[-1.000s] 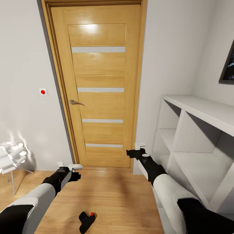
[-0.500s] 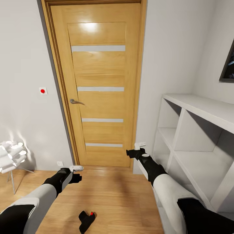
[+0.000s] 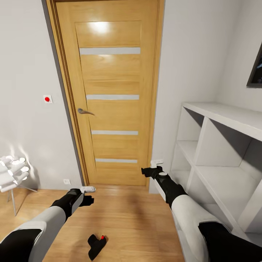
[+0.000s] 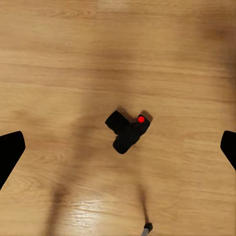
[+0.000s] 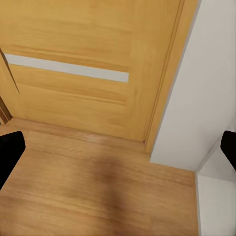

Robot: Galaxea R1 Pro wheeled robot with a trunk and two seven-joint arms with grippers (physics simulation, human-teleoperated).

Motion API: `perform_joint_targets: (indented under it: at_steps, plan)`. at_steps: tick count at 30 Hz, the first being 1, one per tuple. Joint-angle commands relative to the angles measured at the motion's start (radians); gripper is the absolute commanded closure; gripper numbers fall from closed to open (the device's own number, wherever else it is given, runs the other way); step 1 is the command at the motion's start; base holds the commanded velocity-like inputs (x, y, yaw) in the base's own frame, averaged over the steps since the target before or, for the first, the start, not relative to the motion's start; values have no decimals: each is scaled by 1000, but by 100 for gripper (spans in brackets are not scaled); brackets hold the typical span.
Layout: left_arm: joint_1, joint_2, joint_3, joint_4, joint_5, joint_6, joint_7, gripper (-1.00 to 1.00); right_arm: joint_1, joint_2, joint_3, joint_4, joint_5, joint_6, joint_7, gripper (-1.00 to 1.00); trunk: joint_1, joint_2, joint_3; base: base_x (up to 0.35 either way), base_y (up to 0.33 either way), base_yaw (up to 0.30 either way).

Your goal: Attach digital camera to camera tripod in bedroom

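1. One small black boxy digital camera (image 3: 96, 245) with a single red button on top lies on the light wood plank floor (image 3: 127, 222) of the bedroom, low in the head view, nearer the left arm than the right.
2. In the left wrist view the same digital camera (image 4: 127, 131) sits on the planks, between the two black fingertips at the frame edges and well apart from both.
3. Two arms reach forward. The left end effector (image 3: 86, 199) hangs above the floor with its fingers spread wide and nothing between them.
4. The right end effector (image 3: 147, 171) is held out toward the foot of the door, also spread wide and holding nothing; its two fingertips sit at opposite edges of the right wrist view.
5. One oak door (image 3: 109, 94) with four frosted horizontal strips and one metal lever handle (image 3: 84, 111) stands closed straight ahead.
6. One small white wall switch with a red dot (image 3: 47, 99) sits on the pale grey wall beside the door.
7. One set of white cube shelves (image 3: 214, 156) stands along the right wall.
8. One white ball-shaped floor lamp on thin legs (image 3: 12, 173) stands at the left edge.
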Motion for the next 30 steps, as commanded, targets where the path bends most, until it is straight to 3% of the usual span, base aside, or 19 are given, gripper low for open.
perform_joint_targets:
  at_steps: [1, 30]
  plan:
    - [0, 0, 0, -2, 1, 6, 3, -100, 0, 0, 0, -2, 10, 7, -1, -100, 4, -8, -4, 0, 0, 0]
    - [0, -2, 0, 42, 1, 3, -2, -100, 0, 0, 1, 3, 9, 7, -1, -100, 115, -211, -95, 0, 0, 0]
